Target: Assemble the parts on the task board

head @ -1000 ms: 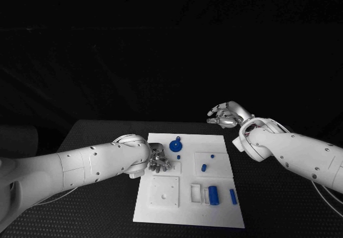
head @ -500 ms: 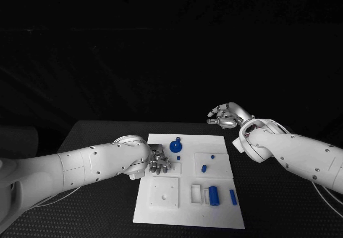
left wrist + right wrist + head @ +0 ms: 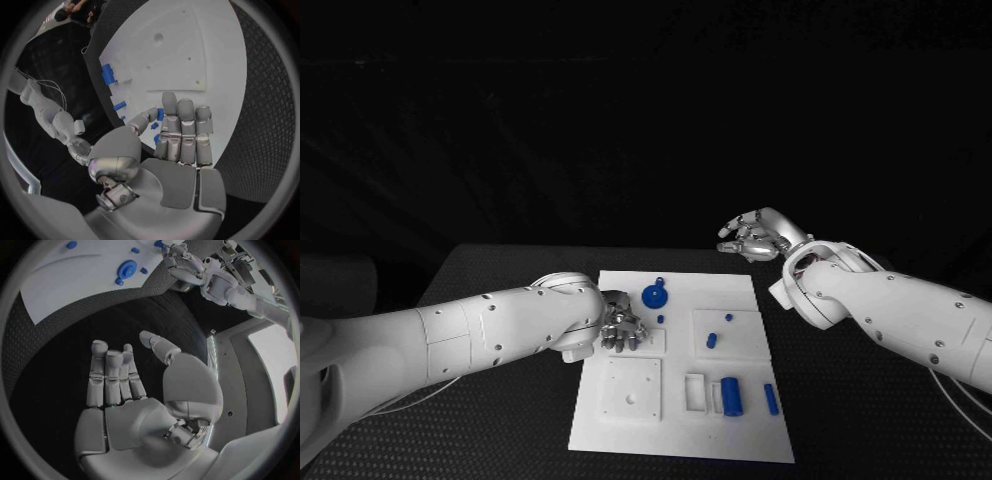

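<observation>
Black counter (image 3: 502, 262) carries the task board (image 3: 678, 425). Left wrist view reveals a small blue part (image 3: 160, 114) between thumb and index finger of the partly closed left hand (image 3: 620, 326); right hand (image 3: 759, 232) hovers open beyond.

White smooth arms (image 3: 473, 325) end in silver jointed fingers (image 3: 181, 132).

I see the white task board (image 3: 733, 430) lying flat mid-counter. A round blue part (image 3: 655, 296) sits near its far edge, with a small blue piece (image 3: 711, 339) toward the middle. Two upright-lying blue cylinders, one thick (image 3: 730, 393) and one thin (image 3: 770, 398), rest side by side near the front right.
</observation>
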Available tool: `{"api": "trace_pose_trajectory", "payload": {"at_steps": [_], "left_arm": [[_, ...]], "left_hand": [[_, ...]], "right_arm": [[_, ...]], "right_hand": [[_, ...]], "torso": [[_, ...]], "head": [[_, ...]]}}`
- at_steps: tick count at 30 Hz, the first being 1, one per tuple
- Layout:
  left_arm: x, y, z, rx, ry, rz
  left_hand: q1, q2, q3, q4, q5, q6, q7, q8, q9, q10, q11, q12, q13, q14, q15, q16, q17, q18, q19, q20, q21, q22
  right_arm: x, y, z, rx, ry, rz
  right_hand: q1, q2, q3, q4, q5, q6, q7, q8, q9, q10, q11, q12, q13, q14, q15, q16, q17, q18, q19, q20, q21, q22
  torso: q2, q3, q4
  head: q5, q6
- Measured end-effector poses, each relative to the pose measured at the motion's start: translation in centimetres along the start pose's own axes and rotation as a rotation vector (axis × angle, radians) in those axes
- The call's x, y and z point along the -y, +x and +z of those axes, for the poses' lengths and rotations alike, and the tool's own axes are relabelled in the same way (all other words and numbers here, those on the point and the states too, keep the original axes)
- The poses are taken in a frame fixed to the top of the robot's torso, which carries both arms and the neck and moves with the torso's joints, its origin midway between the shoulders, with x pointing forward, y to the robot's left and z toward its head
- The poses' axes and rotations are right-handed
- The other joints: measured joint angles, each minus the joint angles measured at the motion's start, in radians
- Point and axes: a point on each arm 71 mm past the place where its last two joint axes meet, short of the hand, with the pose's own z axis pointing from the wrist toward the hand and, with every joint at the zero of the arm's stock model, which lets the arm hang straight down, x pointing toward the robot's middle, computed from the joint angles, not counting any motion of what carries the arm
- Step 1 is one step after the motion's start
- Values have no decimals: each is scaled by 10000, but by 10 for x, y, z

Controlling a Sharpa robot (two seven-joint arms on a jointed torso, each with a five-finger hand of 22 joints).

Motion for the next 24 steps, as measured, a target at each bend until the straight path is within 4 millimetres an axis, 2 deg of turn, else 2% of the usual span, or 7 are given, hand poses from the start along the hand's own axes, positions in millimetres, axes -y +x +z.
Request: {"api": "trace_pose_trajectory", "payload": {"at_steps": [3, 4, 6, 7, 8, 15, 24], "left_arm": [[2, -4, -2, 52, 25, 67], [3, -6, -2, 77, 36, 92], [4, -7, -3, 100, 49, 130], [5, -8, -3, 103, 70, 140], [6, -9, -3, 101, 89, 162], [6, -13, -4, -8, 75, 269], [1, -14, -3, -714, -41, 267]], "left_hand": [[-35, 34, 33, 33, 25, 39, 19, 7, 3, 5, 4, 0, 13, 1, 0, 0, 14, 0, 0, 0, 0, 20], [-34, 33, 42, 42, 457, 39, 19, 9, 6, 16, 14, 0, 13, 1, 0, 0, 14, 0, 0, 0, 0, 20], [-27, 27, 45, 45, 749, 39, 19, 17, 13, 21, 11, 0, 14, 2, 0, 39, 18, 1, 0, 0, 1, 37], [9, 16, 414, -256, 1085, 55, 3, 15, 6, 102, -84, 1, 22, 91, -125, 42, 25, 6, 1, 0, 2, 42], [15, 11, 583, -413, 1120, 59, -1, 15, 5, 115, -96, 0, 24, 128, -121, 46, 25, 6, 0, 0, 3, 42], [60, -36, 582, -413, 1384, 95, -37, 69, 22, 119, -92, 0, 48, 147, -106, 46, 42, 6, 0, 0, 4, 41], [59, -38, 582, -414, 1429, 95, -37, 69, 21, 120, -90, 0, 47, 149, -104, 45, 45, 6, -1, 0, 5, 40]], "right_arm": [[0, 1, 0, -13, 2, 4], [0, 1, 0, -19, 3, 6], [0, 1, 0, -26, 5, 9], [0, 2, 0, -29, 7, 10], [0, 2, 0, -33, 7, 11], [1, 2, 0, -37, 16, 9], [0, 2, 0, -54, 14, 14]], "right_hand": [[0, 0, 0, 0, 0, 0, -1, 0, 3, 0, 0, 0, 0, 0, 0, 0, 0, 46, 0, 0, 0, 0], [0, 0, 0, 0, 0, 0, -2, 0, 7, 0, 0, 0, 0, 0, 0, 0, 0, 54, 0, 0, 0, -1], [0, 0, 0, 0, 0, 2, -4, 0, 9, 0, 0, 0, 0, -30, 30, 0, -1, 82, 0, 0, 0, -1], [0, 0, 0, 0, 0, 7, -9, 0, 9, 0, 0, 0, 0, -29, 29, 0, -4, 91, 0, 0, 0, -1], [0, 0, 0, 0, 0, 7, -10, 0, 9, 0, 0, 0, -6, -29, 29, 0, -9, 98, 0, 0, 0, -1], [0, 0, 0, 0, 0, 8, -11, 0, 8, 0, 0, -1, -10, -29, 29, 0, -9, 101, 0, 0, 0, -1], [0, 0, 0, 0, -1, 9, -13, 0, 7, 0, 0, -1, -9, -29, 29, 0, -8, 97, 0, 0, 0, -2]], "torso": [[-4, -1, 3], [-4, -2, 5], [-4, -2, 7], [-4, -5, 7], [-4, -9, 7], [0, -21, 7], [1, -21, 5]], "head": [[6, 11], [12, 15], [19, 21], [21, 24], [26, 28], [35, 47], [35, 26]]}}
